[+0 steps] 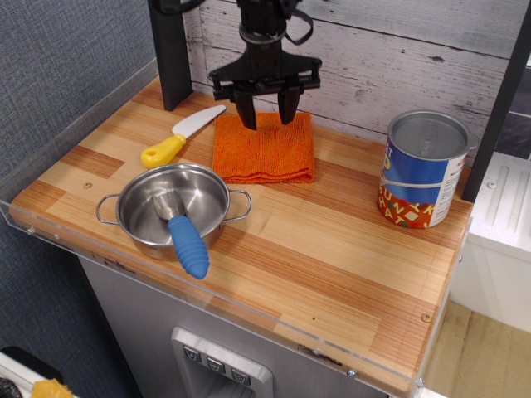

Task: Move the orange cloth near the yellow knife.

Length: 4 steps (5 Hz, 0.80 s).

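The orange cloth (264,149) lies flat on the wooden table at the back, just right of the yellow knife (178,137). The knife has a yellow handle at the front left and a white blade pointing back right, its tip close to the cloth's back left corner. My gripper (267,116) hangs above the cloth's back edge. Its two black fingers are spread apart and hold nothing.
A steel pot (173,207) with a blue-handled utensil (187,244) in it stands at the front left. A blue and orange tin can (423,170) stands at the right. A black post (170,50) rises at the back left. The wood wall is close behind.
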Each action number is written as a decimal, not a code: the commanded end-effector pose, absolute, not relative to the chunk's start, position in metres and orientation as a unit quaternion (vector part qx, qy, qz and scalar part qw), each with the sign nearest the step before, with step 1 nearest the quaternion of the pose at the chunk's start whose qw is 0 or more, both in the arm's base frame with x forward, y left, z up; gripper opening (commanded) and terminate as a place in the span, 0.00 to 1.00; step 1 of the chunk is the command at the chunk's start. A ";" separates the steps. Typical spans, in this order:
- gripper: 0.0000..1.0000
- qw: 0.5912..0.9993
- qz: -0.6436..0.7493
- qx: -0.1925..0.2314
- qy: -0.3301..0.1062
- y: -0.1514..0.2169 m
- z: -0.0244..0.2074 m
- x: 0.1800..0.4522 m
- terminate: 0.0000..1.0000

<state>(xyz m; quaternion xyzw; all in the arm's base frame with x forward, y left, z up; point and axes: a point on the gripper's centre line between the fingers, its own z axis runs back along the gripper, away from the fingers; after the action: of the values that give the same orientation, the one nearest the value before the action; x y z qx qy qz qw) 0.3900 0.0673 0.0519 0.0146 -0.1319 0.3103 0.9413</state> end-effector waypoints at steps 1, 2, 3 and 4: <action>1.00 0.941 0.298 0.001 -0.162 0.062 0.102 0.380 0.00; 1.00 0.947 0.284 -0.015 -0.147 0.053 0.116 0.367 0.00; 1.00 0.957 0.246 -0.019 -0.155 0.031 0.133 0.356 0.00; 1.00 0.964 0.213 -0.024 -0.155 0.011 0.147 0.347 0.00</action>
<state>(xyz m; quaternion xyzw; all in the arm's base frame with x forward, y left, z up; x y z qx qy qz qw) 0.3537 0.0066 0.1297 -0.0184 -0.1266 0.2102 0.9692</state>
